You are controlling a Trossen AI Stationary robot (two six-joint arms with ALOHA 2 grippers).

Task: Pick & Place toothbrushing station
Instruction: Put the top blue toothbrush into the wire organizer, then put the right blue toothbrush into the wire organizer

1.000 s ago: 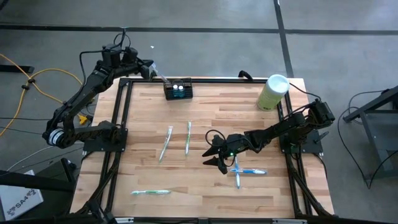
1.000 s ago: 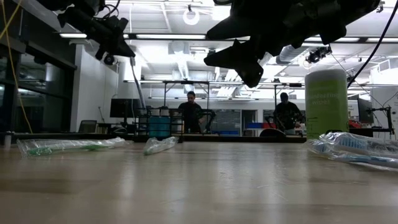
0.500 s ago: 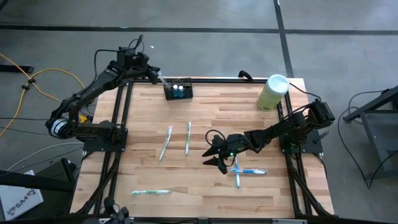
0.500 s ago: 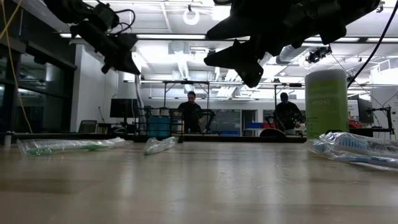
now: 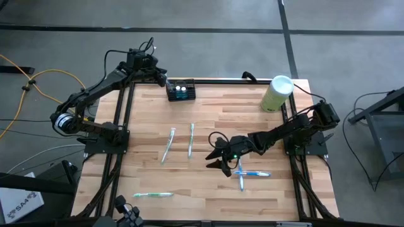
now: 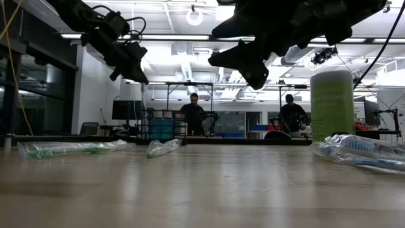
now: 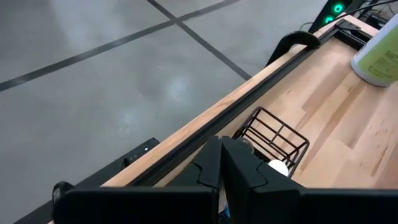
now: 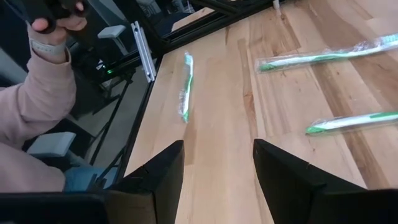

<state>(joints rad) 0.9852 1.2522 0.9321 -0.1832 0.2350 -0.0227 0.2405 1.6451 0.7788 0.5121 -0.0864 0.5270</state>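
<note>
High view: toothbrushing station [image 5: 181, 91] at far tabletop [image 5: 214, 120] edge, long side left-right. Left end effector [image 5: 162, 80] closed, holding a wrapped toothbrush, just left of it, slightly farther back. Right end effector [image 5: 218, 157] open, empty, well apart.

Left wrist view: station [image 7: 273, 138] just ahead of closed fingers [image 7: 239, 167].

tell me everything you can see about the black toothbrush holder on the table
The toothbrush holder is a small black rectangular caddy made of thin wire bars, like an open basket. It stands upright on the wooden table at the far edge, toward the left arm's side, against the black frame rail. Something pale shows inside it. The left tool, shut, is just beside its corner; contact cannot be judged.
</note>
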